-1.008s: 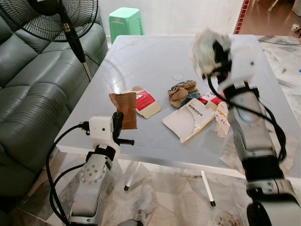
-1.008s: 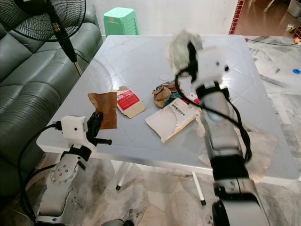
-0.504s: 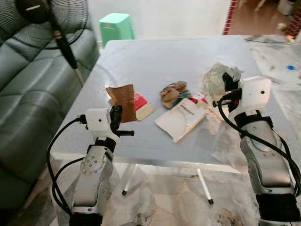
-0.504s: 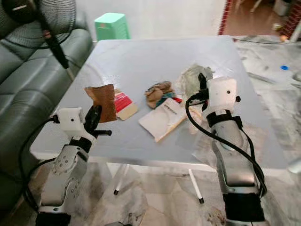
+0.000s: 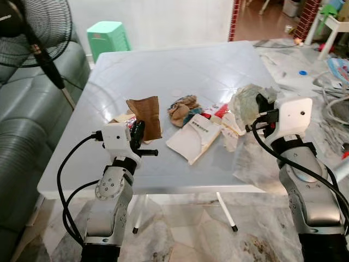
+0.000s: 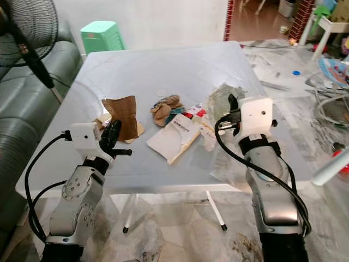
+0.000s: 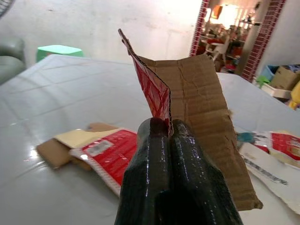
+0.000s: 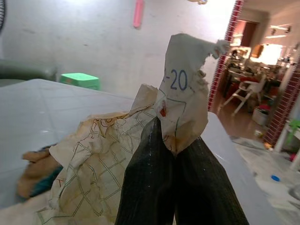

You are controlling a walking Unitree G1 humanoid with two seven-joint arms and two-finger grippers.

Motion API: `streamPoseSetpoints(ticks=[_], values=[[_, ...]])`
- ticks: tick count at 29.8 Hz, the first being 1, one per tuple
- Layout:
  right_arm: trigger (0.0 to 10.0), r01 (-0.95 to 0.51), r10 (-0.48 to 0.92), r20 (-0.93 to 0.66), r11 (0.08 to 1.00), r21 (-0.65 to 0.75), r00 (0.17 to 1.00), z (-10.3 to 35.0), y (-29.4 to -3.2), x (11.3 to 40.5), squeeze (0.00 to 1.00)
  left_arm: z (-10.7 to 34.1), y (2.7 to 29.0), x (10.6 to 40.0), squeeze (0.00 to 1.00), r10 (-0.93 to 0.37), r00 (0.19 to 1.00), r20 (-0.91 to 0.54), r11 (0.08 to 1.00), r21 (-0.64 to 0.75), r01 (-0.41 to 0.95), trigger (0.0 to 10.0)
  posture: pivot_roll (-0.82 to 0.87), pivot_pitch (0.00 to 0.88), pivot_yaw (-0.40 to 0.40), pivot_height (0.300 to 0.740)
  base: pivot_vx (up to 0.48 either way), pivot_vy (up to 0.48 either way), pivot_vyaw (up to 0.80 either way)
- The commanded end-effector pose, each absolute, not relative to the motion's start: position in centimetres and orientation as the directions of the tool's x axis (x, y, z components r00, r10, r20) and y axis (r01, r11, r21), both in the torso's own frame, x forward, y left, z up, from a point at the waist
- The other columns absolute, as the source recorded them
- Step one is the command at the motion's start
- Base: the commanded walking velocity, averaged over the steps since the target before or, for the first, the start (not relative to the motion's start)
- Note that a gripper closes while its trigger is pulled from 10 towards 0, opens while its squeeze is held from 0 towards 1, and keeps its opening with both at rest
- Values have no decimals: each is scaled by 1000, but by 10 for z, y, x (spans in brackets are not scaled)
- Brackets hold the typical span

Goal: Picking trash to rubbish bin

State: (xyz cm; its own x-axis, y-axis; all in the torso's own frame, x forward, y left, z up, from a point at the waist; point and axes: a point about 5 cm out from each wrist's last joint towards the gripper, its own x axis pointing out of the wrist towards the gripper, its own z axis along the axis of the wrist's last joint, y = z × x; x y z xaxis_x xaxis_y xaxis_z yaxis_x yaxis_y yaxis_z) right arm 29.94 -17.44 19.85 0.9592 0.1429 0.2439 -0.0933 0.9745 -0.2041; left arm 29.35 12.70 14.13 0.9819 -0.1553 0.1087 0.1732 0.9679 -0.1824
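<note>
Now left gripper (image 7: pixel 168 136) pinches cardboard (image 7: pixel 197 112) above table (image 5: pixel 163 71) | right gripper (image 8: pixel 176 140) clamps crumpled paper (image 8: pixel 140 154) over table's right edge

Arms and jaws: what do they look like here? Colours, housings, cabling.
Both arms are silver metal with white boxy wrist housings and looping black cables. The left gripper and right gripper each have two long glossy black fingers, rounded at the tips.

The upper half of the worktop (image 5: pixel 180 65) lies bare and open. Mid-frame, a white envelope (image 5: pixel 193 138), a brown rag (image 5: pixel 182 108) and red packets (image 5: pixel 218 112) crowd the middle. A standing fan (image 5: pixel 32 33) blocks the upper left.
</note>
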Motion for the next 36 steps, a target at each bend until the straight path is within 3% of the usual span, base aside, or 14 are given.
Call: streamPoseSetpoints(ticks=[1, 7, 23, 31, 36], values=[[0, -100, 150, 257, 975, -199, 955, 204, -173, 300, 0, 137, 130, 293, 0, -153, 984, 89, 968, -185, 167, 2078, -59, 0, 60, 740, 0, 0, 0], [0, -105, 153, 249, 975, -194, 956, 202, -173, 298, 0, 136, 128, 293, 0, -167, 983, 82, 966, -188, 180, 1490, -61, 0, 64, 740, -153, 0, 0], [0, -98, 149, 245, 973, -209, 958, 202, -178, 301, 0, 135, 127, 295, 0, -187, 979, 76, 960, -200, 198, 1294, -66, 0, 65, 740, -357, 0, 0], [0, -89, 138, 238, 974, -206, 961, 199, -180, 300, 0, 134, 126, 292, 0, -196, 978, 71, 955, -213, 207, 1569, -65, 0, 63, 740, -206, 0, 0], [0, -82, 131, 237, 975, -206, 962, 199, -181, 300, 0, 135, 124, 292, 0, -226, 970, 91, 939, -246, 242, 2314, -67, 0, 63, 740, 0, 0, 0]])
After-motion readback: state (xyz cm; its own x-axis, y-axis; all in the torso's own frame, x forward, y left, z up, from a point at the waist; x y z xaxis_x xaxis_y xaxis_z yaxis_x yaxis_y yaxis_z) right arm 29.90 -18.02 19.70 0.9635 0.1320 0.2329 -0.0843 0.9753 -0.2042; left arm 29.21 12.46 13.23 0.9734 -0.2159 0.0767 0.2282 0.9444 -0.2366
